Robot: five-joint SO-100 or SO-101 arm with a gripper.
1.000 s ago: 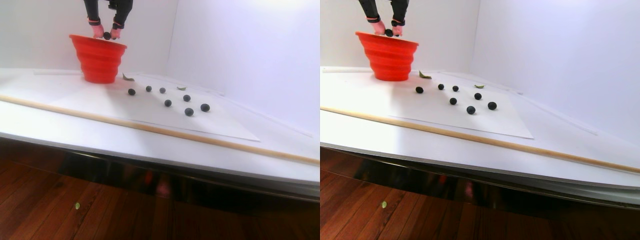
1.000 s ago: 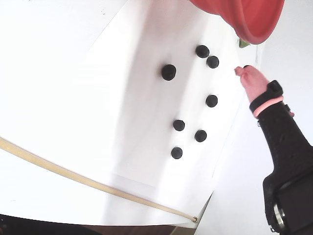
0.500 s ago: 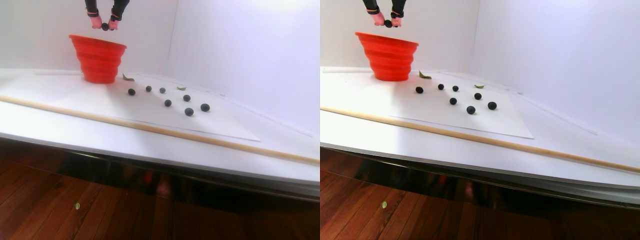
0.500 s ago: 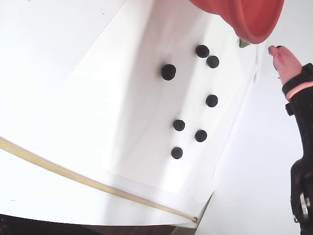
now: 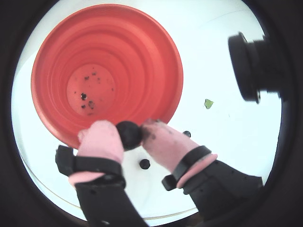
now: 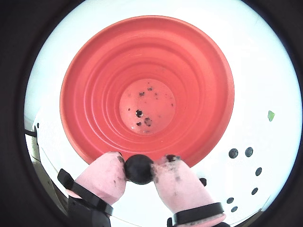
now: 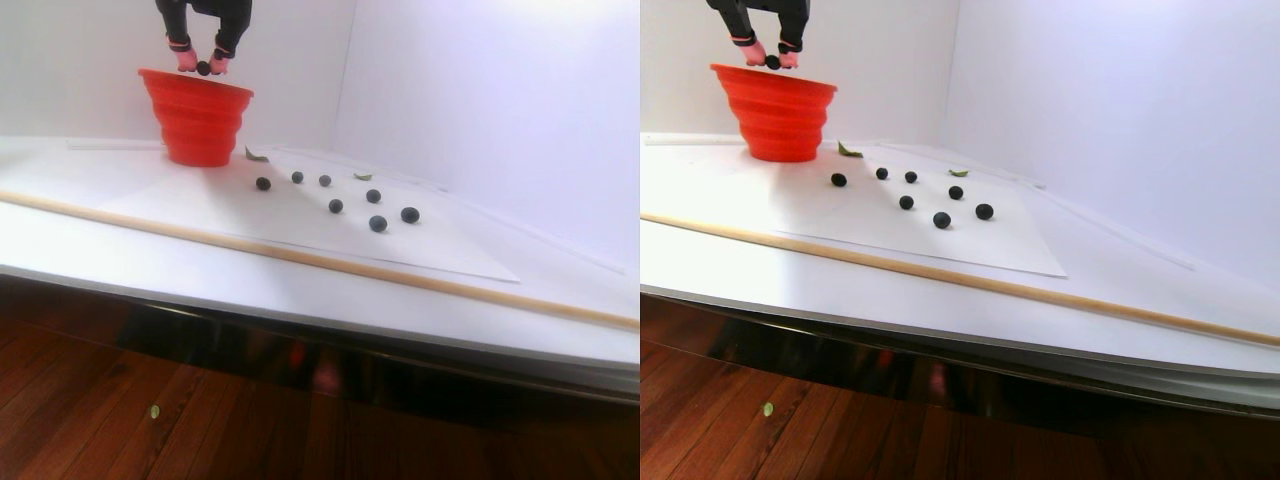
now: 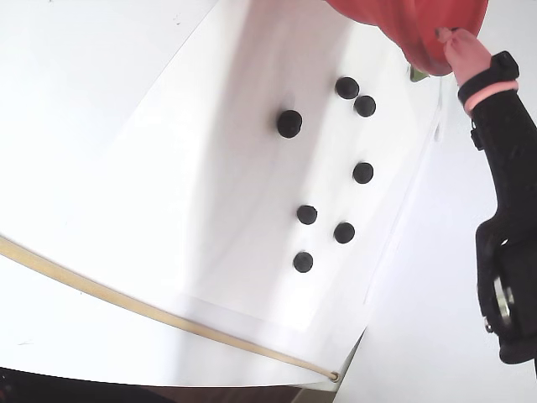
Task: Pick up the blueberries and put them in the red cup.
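Pinching one dark berry [image 6: 139,169] between its two pink fingertips [image 6: 105,176], our tool [image 6: 139,169] hangs just above the near rim of the red cup [image 6: 94,71]. In both wrist views we see the berry over the rim at about 6 o'clock of the cup's mouth, not yet inside. The stereo pair view shows the same: tool [image 7: 203,67] with the berry level with the top edge of the red cup [image 7: 197,120], arm coming down from 12 o'clock.

We look down into the cup in a wrist view: stepped, ribbed walls, flat floor with a few small dark specks [image 6: 139,113]. We cannot tell whether those are berries or crumbs.

We count seven loose blueberries [image 8: 289,123] on the white sheet [image 8: 235,252] in the fixed view, well apart from one another save two close neighbours at roughly 1 o'clock of the group [image 8: 346,87]. The stereo pair view shows the same seven [image 7: 336,206] spread at 4 o'clock of the cup.

A small green leaf scrap [image 7: 256,155] lies just beside the cup's base; another [image 7: 362,176] sits at the sheet's far edge. A thin wooden rod [image 7: 300,258] lies across the table [image 7: 120,260] nearer the camera. In the fixed view the pink fingertip [image 8: 463,52] overlaps the cup's rim [image 8: 419,34].
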